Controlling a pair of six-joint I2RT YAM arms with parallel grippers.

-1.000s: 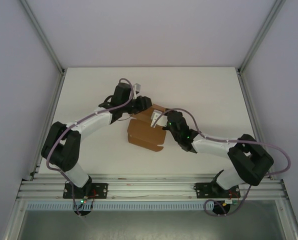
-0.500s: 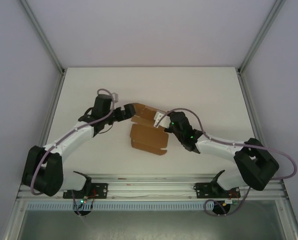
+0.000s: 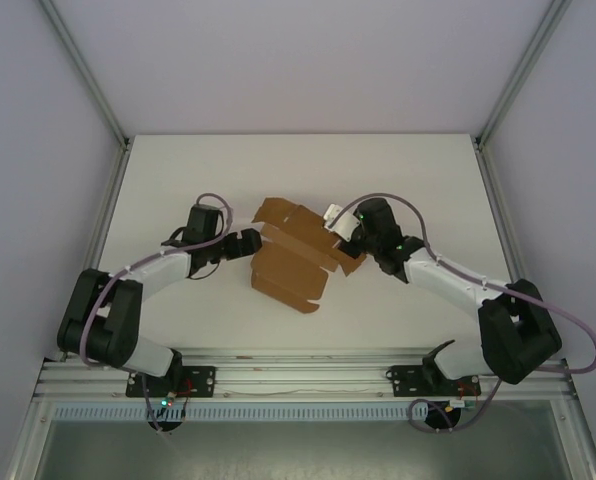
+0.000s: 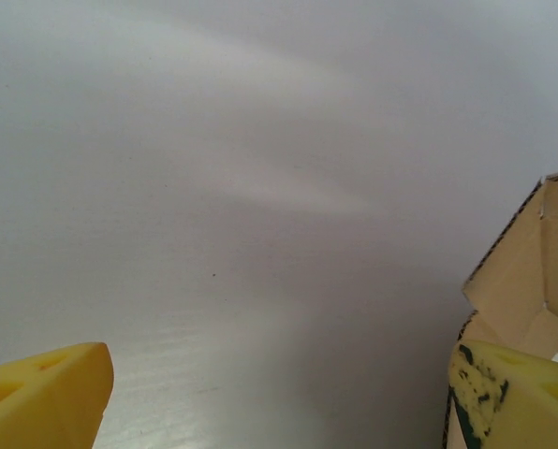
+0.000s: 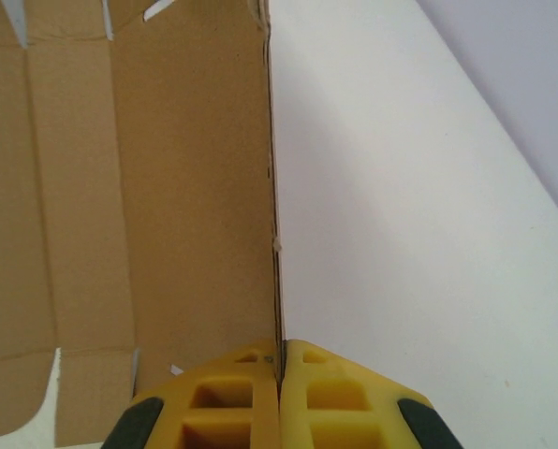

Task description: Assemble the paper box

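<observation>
As R hand (image 5: 281, 363) pinches paper box (image 3: 283, 270), half-folded

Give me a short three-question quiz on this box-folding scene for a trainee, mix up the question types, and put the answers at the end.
1. True or false: the right gripper is shut on an edge of the paper box.
2. How do the jaws of the left gripper stand? A) open B) shut on the box C) shut on nothing
3. Fill in: in the wrist views the fingers of both grippers are ____ in colour.
Key: 1 true; 2 A; 3 yellow.
</observation>
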